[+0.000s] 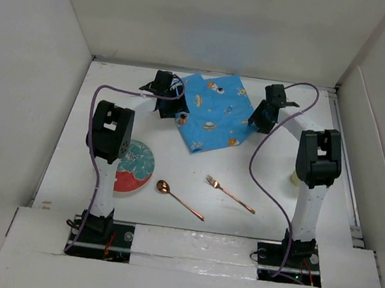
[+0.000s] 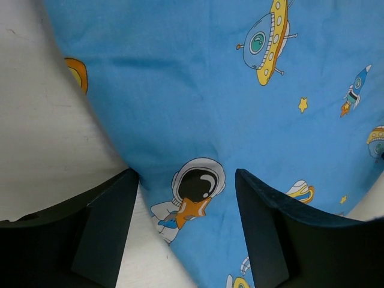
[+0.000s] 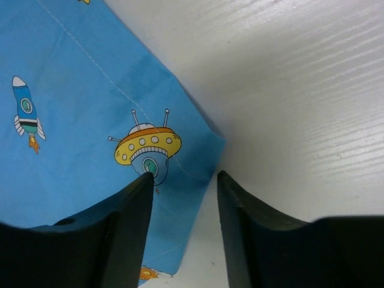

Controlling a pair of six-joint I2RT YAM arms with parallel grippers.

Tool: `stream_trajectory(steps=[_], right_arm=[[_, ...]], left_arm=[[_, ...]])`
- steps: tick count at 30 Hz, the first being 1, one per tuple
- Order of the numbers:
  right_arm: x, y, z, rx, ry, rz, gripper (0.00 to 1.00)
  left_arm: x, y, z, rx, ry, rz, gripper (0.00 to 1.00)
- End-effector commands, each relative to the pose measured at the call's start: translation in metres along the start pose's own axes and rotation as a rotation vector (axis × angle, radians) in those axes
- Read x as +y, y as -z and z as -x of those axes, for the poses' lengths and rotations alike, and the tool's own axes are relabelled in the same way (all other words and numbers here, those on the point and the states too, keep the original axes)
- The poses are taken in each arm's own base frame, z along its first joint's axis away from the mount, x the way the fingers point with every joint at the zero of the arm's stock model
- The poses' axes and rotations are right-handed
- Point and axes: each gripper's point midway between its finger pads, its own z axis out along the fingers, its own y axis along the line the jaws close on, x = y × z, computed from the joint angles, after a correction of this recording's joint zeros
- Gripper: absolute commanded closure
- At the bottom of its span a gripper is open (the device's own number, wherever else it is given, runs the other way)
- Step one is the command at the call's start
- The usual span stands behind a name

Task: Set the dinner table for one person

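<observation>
The blue cartoon-print cloth mat point(image 1: 214, 111) lies mostly flat on the white dinner table point(image 1: 258, 185), toward the back. My left gripper point(image 1: 174, 109) is open at the mat's left corner; in the left wrist view point(image 2: 186, 180) its jaws straddle the cloth's edge point(image 2: 180, 90) near an astronaut print. My right gripper point(image 1: 258, 121) is open at the mat's right corner; in the right wrist view point(image 3: 183, 180) its jaws straddle the corner of the cloth point(image 3: 72, 120). A red and teal plate point(image 1: 136, 167), a copper spoon point(image 1: 178, 197) and a copper fork point(image 1: 228, 193) lie near the front.
A small pale yellow object point(image 1: 293, 177) sits partly hidden behind the right arm. White walls enclose the table on the left, back and right. Purple cables loop from both arms over the table.
</observation>
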Motion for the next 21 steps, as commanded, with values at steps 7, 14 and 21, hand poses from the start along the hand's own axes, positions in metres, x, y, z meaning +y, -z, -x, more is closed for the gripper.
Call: stream_trajectory(steps=[7, 14, 21], right_arm=[[-0.002, 0.008, 0.006, -0.006, 0.028, -0.037, 0.73], [0.041, 0.037, 0.021, -0.053, 0.088, 0.16, 1.0], [0.154, 0.175, 0.093, -0.303, 0.208, 0.496, 1.0]], left_arm=[[0.011, -0.004, -0.007, 0.018, 0.006, 0.051, 0.7], [-0.009, 0.013, 0.036, -0.082, -0.016, 0.031, 1.0], [-0.082, 0.181, 0.22, -0.544, -0.112, -0.064, 1.0]])
